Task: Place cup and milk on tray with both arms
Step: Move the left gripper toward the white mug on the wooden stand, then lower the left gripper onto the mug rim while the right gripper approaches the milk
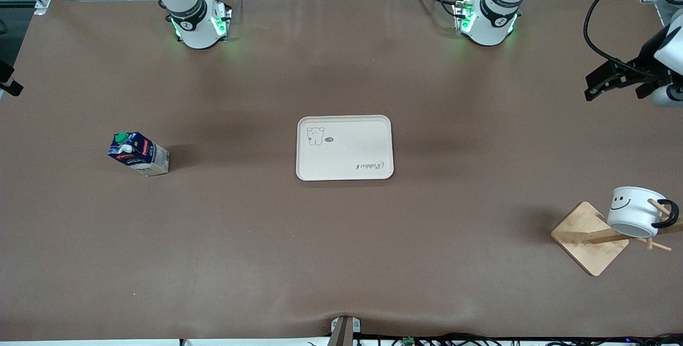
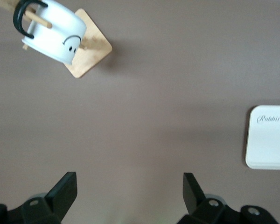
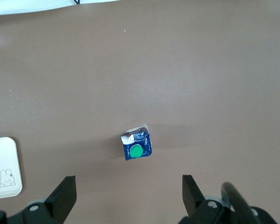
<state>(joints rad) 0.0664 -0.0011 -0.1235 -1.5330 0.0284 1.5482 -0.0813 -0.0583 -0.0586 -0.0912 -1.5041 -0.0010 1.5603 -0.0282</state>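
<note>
Tray (image 2: 270, 140) cut by frame edge

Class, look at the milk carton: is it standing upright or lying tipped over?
Upright. The milk carton stands on its pale base with the green cap on top; the right wrist view looks straight down onto that cap.

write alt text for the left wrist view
The left end effector, fingers wide open, hangs over bare brown table. A white smiley cup hangs on a wooden stand; the cream tray shows at one edge.

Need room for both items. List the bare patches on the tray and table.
The tray is wholly bare. Wide bare table lies between it and the milk, and between it and the cup. Only the cup's stand is crowded.
</note>
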